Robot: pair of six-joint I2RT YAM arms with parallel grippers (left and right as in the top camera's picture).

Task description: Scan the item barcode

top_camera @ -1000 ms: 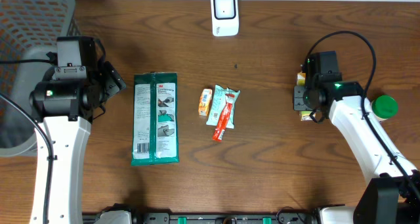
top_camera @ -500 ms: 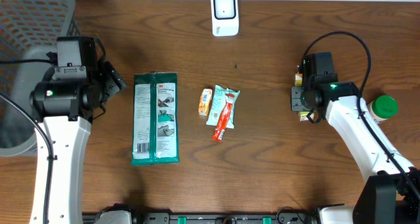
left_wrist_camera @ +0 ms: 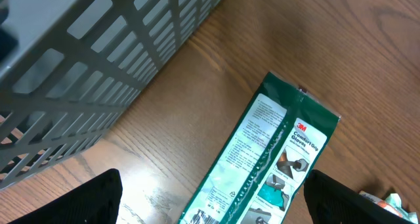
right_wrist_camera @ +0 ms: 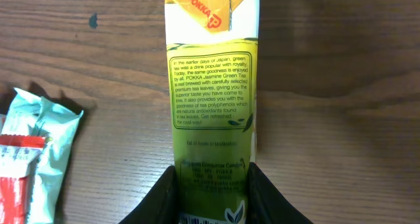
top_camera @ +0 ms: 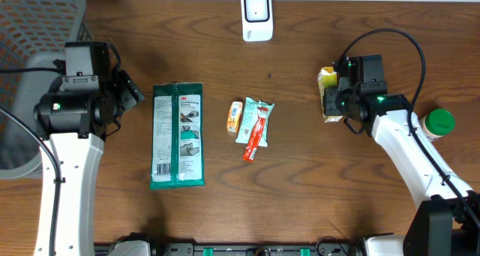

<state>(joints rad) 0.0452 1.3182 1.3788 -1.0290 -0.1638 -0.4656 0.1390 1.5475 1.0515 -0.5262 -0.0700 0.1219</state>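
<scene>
The item, a green and yellow Pokka jasmine tea carton (top_camera: 327, 91) (right_wrist_camera: 210, 86), is held by its lower end in my right gripper (top_camera: 343, 100) (right_wrist_camera: 211, 178), which is shut on it at the table's right. White leaf outlines show at the carton's bottom edge in the right wrist view. The white scanner (top_camera: 256, 16) stands at the back centre, well apart from the carton. My left gripper (top_camera: 129, 93) (left_wrist_camera: 211, 188) hangs open and empty above the top end of a green 3M packet (top_camera: 178, 136) (left_wrist_camera: 266, 161).
A grey mesh basket (top_camera: 34, 19) (left_wrist_camera: 92, 66) fills the back left corner. A mint and red snack packet (top_camera: 256, 126) (right_wrist_camera: 26, 158) and a small orange one (top_camera: 235, 115) lie mid-table. A green-capped bottle (top_camera: 439, 122) stands behind the right arm.
My right gripper has moved up and left with the carton, which now sticks out plainly to the left of the wrist. The left arm has stayed still.
</scene>
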